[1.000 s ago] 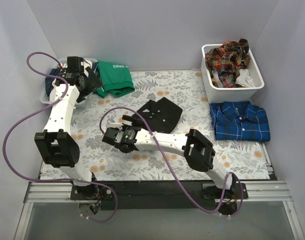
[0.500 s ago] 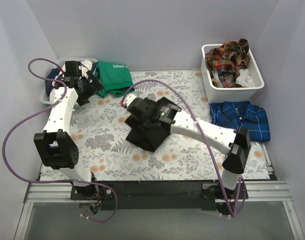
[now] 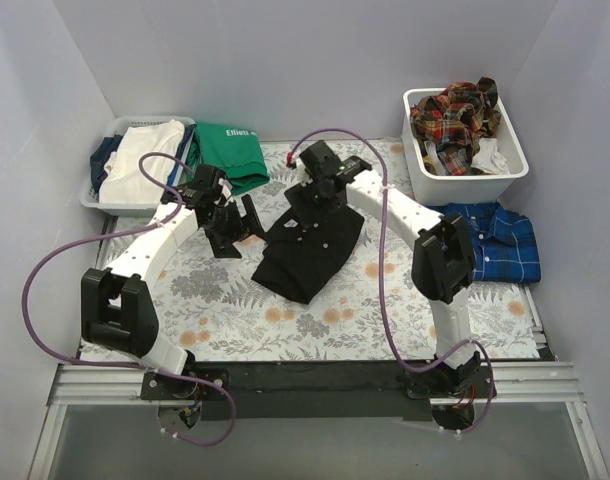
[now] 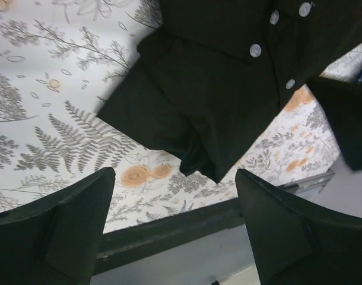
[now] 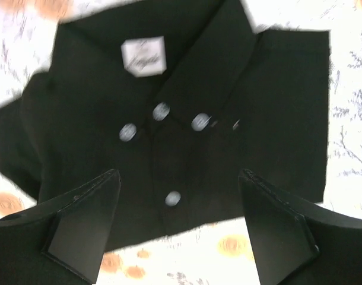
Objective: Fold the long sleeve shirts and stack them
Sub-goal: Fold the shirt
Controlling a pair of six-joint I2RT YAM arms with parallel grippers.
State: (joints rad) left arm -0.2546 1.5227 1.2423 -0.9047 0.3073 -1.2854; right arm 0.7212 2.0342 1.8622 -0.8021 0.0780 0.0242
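Observation:
A plain black long sleeve shirt [image 3: 307, 252] lies partly folded in the middle of the floral table, its buttons and collar label facing up [image 5: 169, 101]. My left gripper [image 3: 243, 215] hangs open just left of it, with the shirt's lower fold ahead of the fingers [image 4: 210, 95]. Over the collar end, my right gripper [image 3: 317, 195] is open and holds nothing. A blue plaid shirt [image 3: 480, 242] lies folded at the right. Red-orange plaid shirts [image 3: 455, 115] are heaped in a white bin [image 3: 420, 175].
A green top with white lettering [image 3: 228, 155] lies at the far left. Beside it a white basket [image 3: 97, 192] holds white and blue clothes. The black front rail [image 4: 169, 228] runs along the table's near edge. Grey walls close in the sides and back.
The right arm moved a short way to the black shirt's far collar end. The left arm came from the basket to the shirt's left side.

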